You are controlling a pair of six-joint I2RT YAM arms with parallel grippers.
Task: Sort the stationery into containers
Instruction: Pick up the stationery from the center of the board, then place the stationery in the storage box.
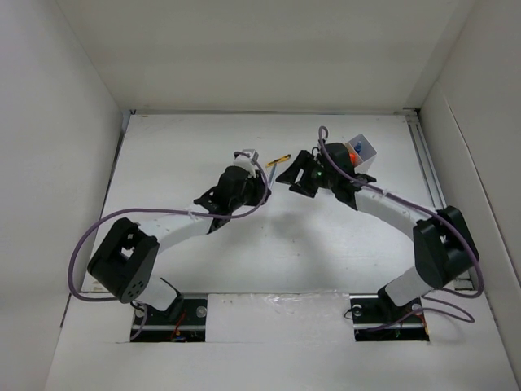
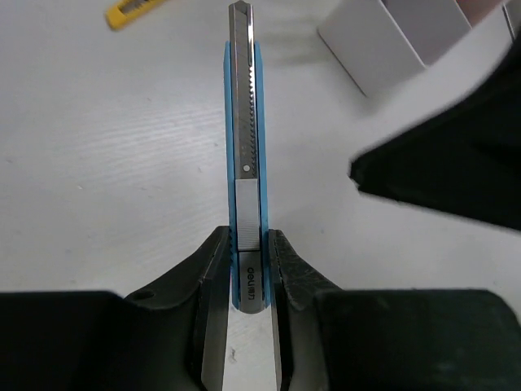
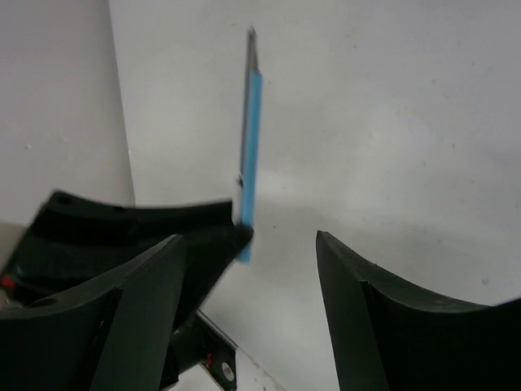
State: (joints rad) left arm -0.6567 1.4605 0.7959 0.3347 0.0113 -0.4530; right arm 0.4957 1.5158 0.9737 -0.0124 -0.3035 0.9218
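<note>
Grips the blue cutter (image 2: 246, 122) in the left gripper (image 2: 248, 244), tip toward 12 o'clock over the counter (image 2: 122, 179). Holds the right gripper (image 3: 248, 244) wide and empty near the white box (image 1: 364, 155). Seen from the left wrist: yellow cutter (image 2: 134, 10) at 11 o'clock, box at 1 o'clock.

The white table (image 1: 293, 240) carries a yellow cutter (image 2: 134, 10) and white box (image 2: 383, 42).

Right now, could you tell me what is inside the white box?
The white box shows an orange item and a blue item; the right arm covers the rest.
</note>
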